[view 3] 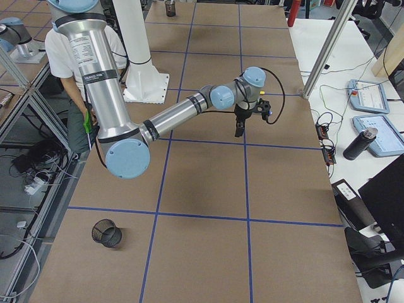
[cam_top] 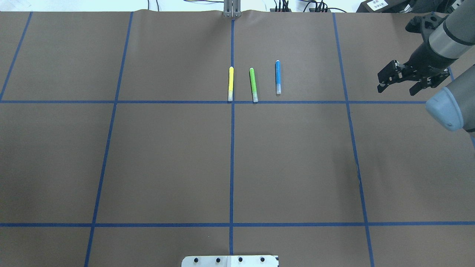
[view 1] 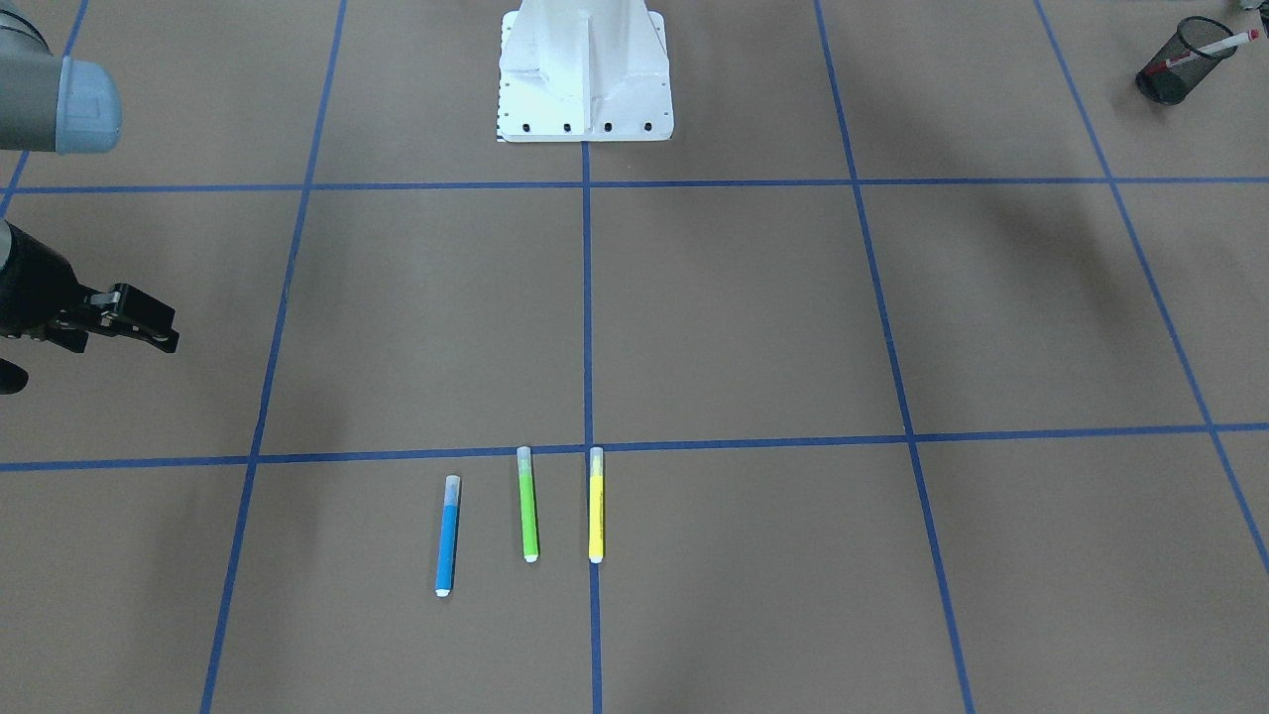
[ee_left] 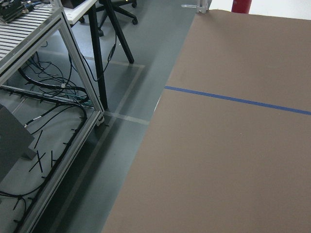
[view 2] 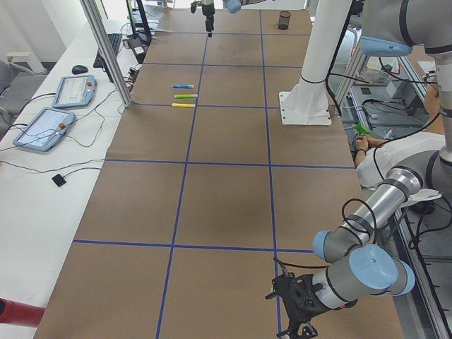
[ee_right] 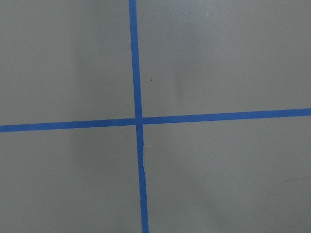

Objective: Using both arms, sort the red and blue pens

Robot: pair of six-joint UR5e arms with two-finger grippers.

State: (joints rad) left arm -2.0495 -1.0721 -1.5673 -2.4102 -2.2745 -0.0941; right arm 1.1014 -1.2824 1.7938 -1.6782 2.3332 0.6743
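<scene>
The blue pen (view 1: 448, 535) lies flat on the brown table (view 1: 744, 317), outermost in a row with a green marker (view 1: 528, 504) and a yellow marker (view 1: 596, 506). It is on the side toward the right gripper (cam_top: 397, 86), which hangs well apart from it with its claw wide and empty. The red pen (view 1: 1217, 44) leans in a black mesh cup (view 1: 1175, 77) on the robot's left side, and the left gripper (view 2: 295, 314) shows only in the side view, its claw wide open.
</scene>
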